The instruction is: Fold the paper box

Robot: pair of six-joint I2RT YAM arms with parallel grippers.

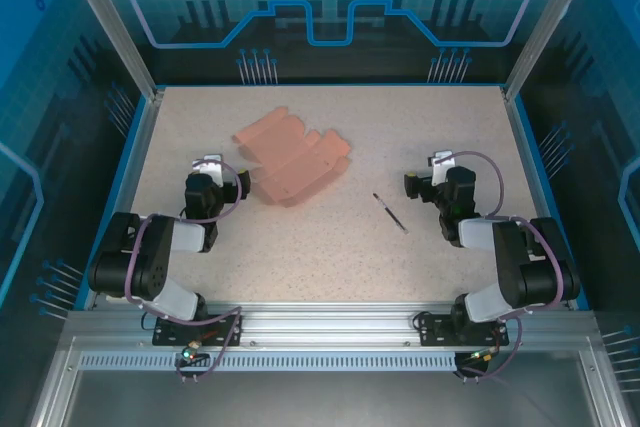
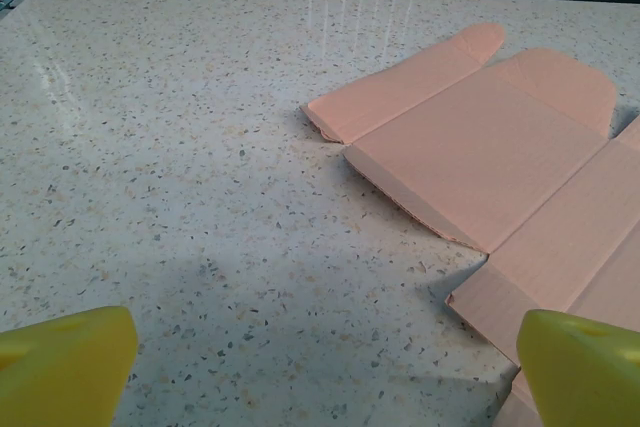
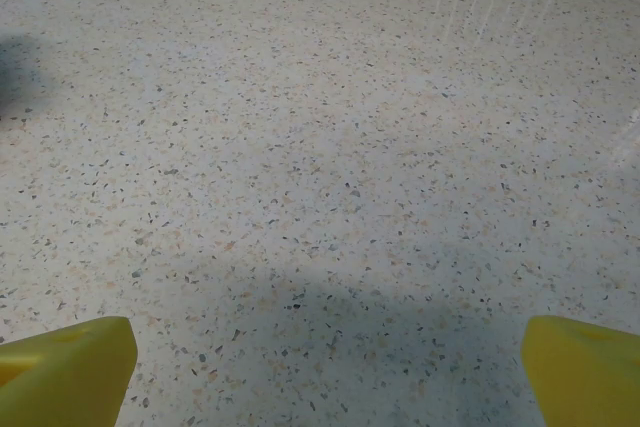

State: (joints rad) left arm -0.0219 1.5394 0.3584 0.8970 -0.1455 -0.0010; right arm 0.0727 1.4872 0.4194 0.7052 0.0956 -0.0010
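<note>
Where the box lies: the paper box (image 1: 293,162) is flat and unfolded on the table (image 1: 330,257), left of centre toward the far side, flaps spread.
Box, left wrist view: the sheet (image 2: 480,147) fills the right half, with creases showing between panels and one edge slightly lifted.
Left gripper (image 1: 207,169): just beside the sheet's near-left edge. Fingers set wide, nothing between them. The right fingertip (image 2: 585,367) overlaps the sheet's near corner in the wrist view; contact cannot be told.
Right gripper (image 1: 437,169): well apart from the box, over bare speckled table. Fingers (image 3: 65,367) set wide, holding nothing.
Stick (image 1: 390,213): thin, dark, lying between the box and the right gripper, nearer the gripper.
</note>
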